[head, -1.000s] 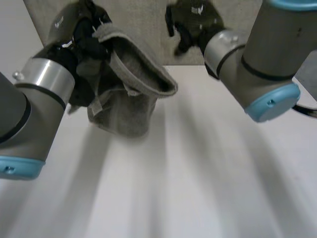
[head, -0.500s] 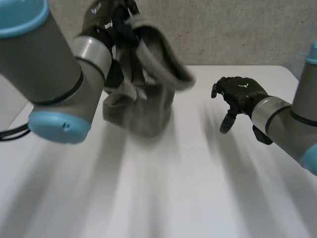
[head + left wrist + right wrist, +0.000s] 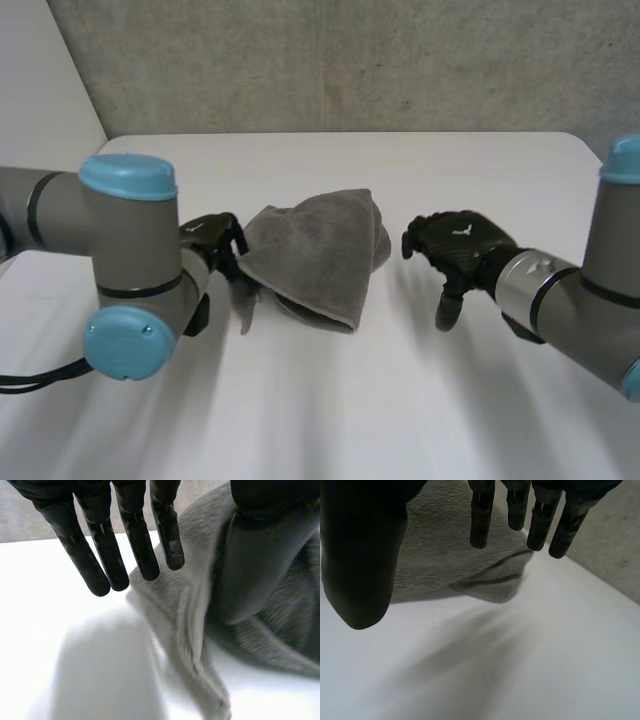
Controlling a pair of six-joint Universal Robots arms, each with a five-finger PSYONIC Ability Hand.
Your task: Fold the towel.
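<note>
My left hand (image 3: 212,240): fingers (image 3: 104,555) straight, released, thumb at the towel's (image 3: 322,250) left edge.
My right hand (image 3: 455,245): fingers (image 3: 480,520) loose, grasping nothing, just beside the towel.
Towel: grey, bunched on the table (image 3: 400,420) between my hands.
Wall (image 3: 350,70): grey, behind the table.

Open table (image 3: 330,400) all around heaped towel (image 3: 320,250)

The towel (image 3: 320,250) was a plain brownish grey all over, its hem (image 3: 192,625) a shade paler. The table (image 3: 400,400) was white. The left hand (image 3: 212,240) and the right hand (image 3: 455,245) were black, each with a small pale mark on its back. The left arm (image 3: 130,250) and the right arm (image 3: 615,260) were grey with light-blue caps. The wall (image 3: 350,60) behind was mottled grey with darker specks.
</note>
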